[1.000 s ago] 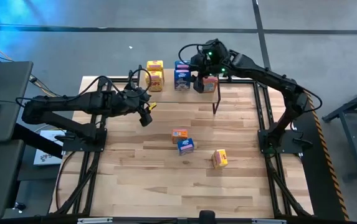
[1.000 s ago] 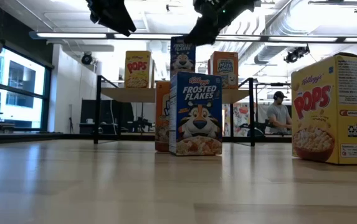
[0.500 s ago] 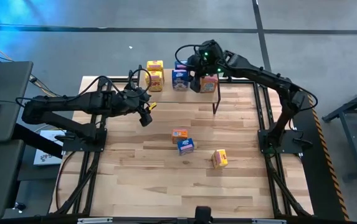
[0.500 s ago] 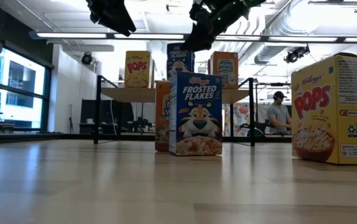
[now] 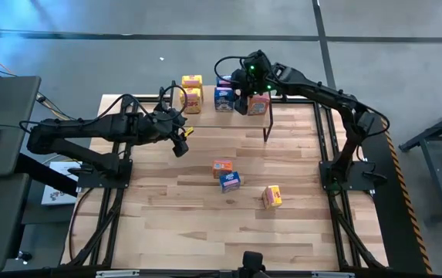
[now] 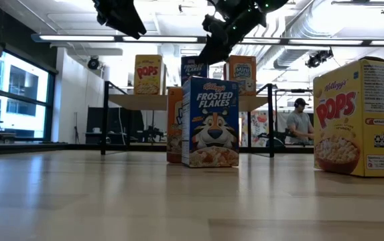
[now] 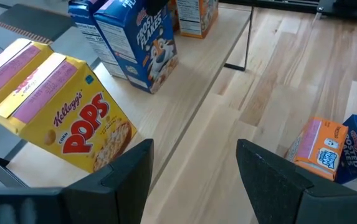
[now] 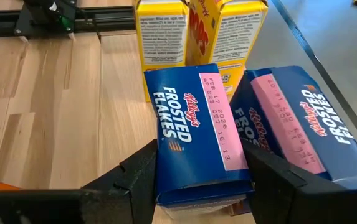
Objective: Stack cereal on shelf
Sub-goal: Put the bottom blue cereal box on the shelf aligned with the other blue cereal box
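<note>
The shelf stands along the table's far edge. It carries two yellow cereal boxes, a blue one and an orange one. My right gripper is over the shelf, shut on a second blue cereal box beside the first. My left gripper hovers open above the table's left middle, near side of the shelf, with nothing between its fingers. An orange box, a blue box and a yellow box stand on the tabletop. My right gripper pinches the blue box between its two fingers, one on each of two opposite faces just below the top flap. The fingers slant down from the table's right side. The box stays upright; the front blue box hides whether its bottom touches the shelf.
The shelf's black legs come down onto the table. A black frame runs along the table's left and right sides by the arm bases. A person sits in the room far behind the table. Bare wood lies near the front edge.
My right gripper has gone down and a little toward the table's left with the blue box, which has sunk upright toward the shelf top beside the other blue box.
</note>
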